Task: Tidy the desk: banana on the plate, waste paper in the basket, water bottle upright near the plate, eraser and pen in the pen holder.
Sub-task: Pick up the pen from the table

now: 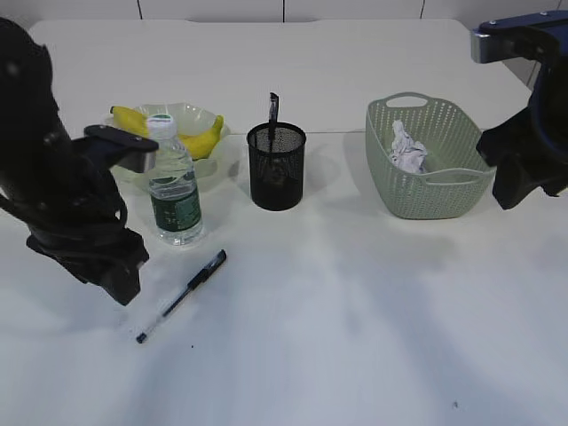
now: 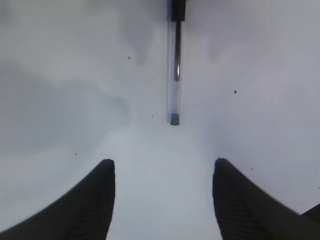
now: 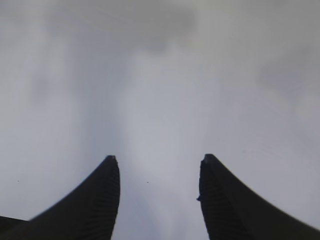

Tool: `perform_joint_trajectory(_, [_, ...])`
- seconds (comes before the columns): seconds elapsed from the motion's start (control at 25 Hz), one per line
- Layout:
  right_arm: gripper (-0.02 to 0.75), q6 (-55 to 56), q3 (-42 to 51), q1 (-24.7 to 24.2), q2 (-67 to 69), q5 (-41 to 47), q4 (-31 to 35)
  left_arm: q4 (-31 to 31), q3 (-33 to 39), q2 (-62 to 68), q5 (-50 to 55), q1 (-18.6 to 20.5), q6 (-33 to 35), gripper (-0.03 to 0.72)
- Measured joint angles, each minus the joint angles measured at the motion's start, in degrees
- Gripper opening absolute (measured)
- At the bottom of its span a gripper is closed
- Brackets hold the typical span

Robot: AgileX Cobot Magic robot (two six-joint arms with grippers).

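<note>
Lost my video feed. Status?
Both grippers open, empty: left, right. Pen flat on desk, ahead of left gripper. Path clear.

White tabletop (image 1: 355, 311) fills nearly whole exterior view; far corners rounded. Surface matte, slightly mottled, with soft grey shadows near centre and left. Few small dark specks near right edge and near centre. Behind far edge: pale wall or cabinet fronts (image 1: 213, 9), split by thin dark vertical seams. Light diffuse, even, no hard shadows. Wrist views: same white surface, blurred grey shading, scattered tiny specks.
</note>
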Motion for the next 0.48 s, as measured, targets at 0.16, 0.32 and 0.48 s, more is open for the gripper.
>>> perform_joint_trajectory(0.16, [0.389, 0.0, 0.0, 0.0, 0.0, -0.6, 0.0, 1.2, 0.0, 4.1, -2.3, -1.9, 0.0, 0.433])
perform_joint_trajectory(0.32, [0.389, 0.0, 0.0, 0.0, 0.0, -0.8, -0.4, 1.5, 0.0, 6.9, -5.8, -2.4, 0.0, 0.433])
perform_joint_trajectory(0.48, [0.389, 0.0, 0.0, 0.0, 0.0, -1.1, -1.5, 1.8, 0.0, 8.8, -7.7, -2.4, 0.0, 0.433])
